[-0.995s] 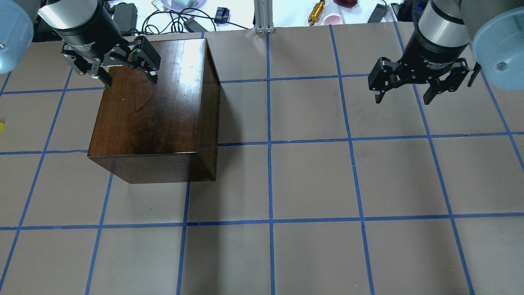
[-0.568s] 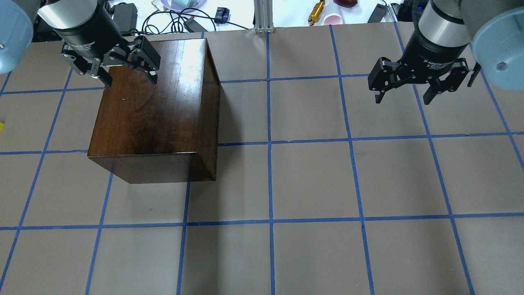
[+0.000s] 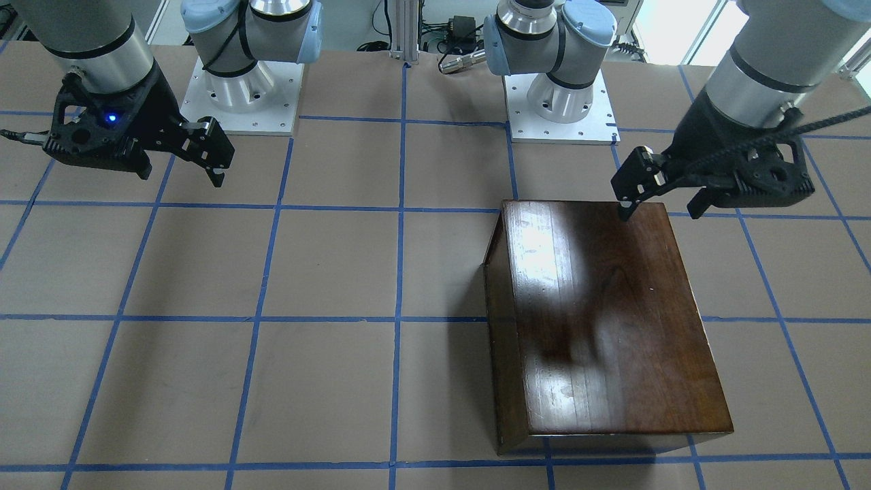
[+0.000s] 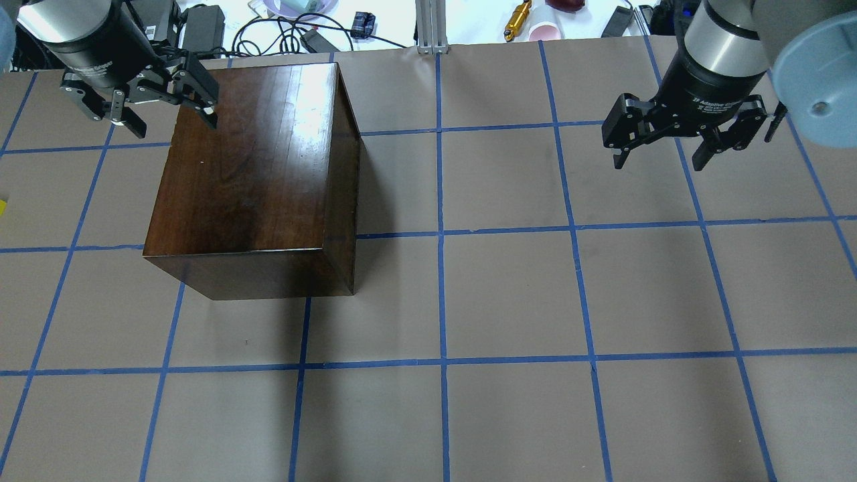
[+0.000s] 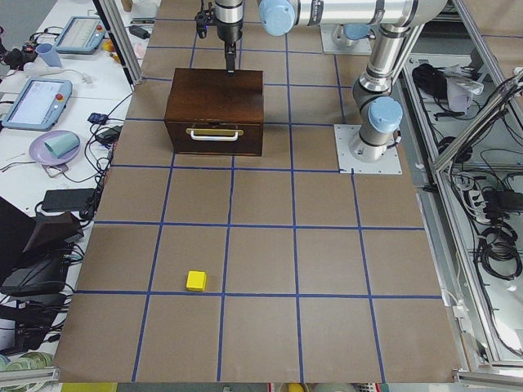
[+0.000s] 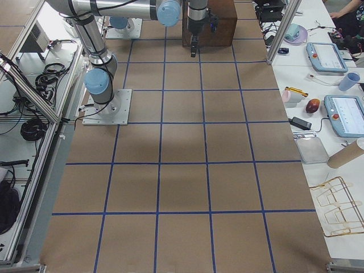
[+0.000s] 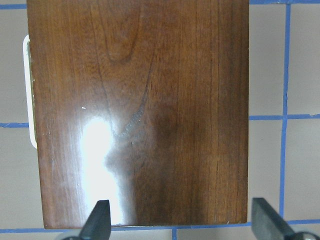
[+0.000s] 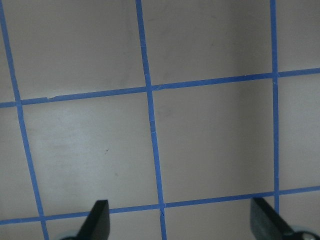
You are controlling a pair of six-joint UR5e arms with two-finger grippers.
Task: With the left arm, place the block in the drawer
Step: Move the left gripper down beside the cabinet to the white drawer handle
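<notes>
The yellow block (image 5: 196,280) lies on the table far from the cabinet; in the overhead view only a sliver of it (image 4: 2,207) shows at the left edge. The dark-brown cabinet (image 4: 254,174) stands with its drawer front (image 5: 214,133) pushed in, its metal pull showing in the exterior left view. My left gripper (image 4: 175,124) is open and empty above the upper-left corner of the cabinet top; it also shows in the front view (image 3: 659,212). The left wrist view looks down on the cabinet top (image 7: 140,110). My right gripper (image 4: 659,164) is open and empty over bare table.
The table (image 4: 509,294) is brown paper with a blue tape grid. Cables, cups and tools (image 4: 519,19) lie on the white bench past its edge. The two arm bases (image 3: 561,102) stand at the robot's side of the table.
My left gripper has moved left and up in the overhead view, from over the cabinet top to its corner, still open. The right arm has not moved.
</notes>
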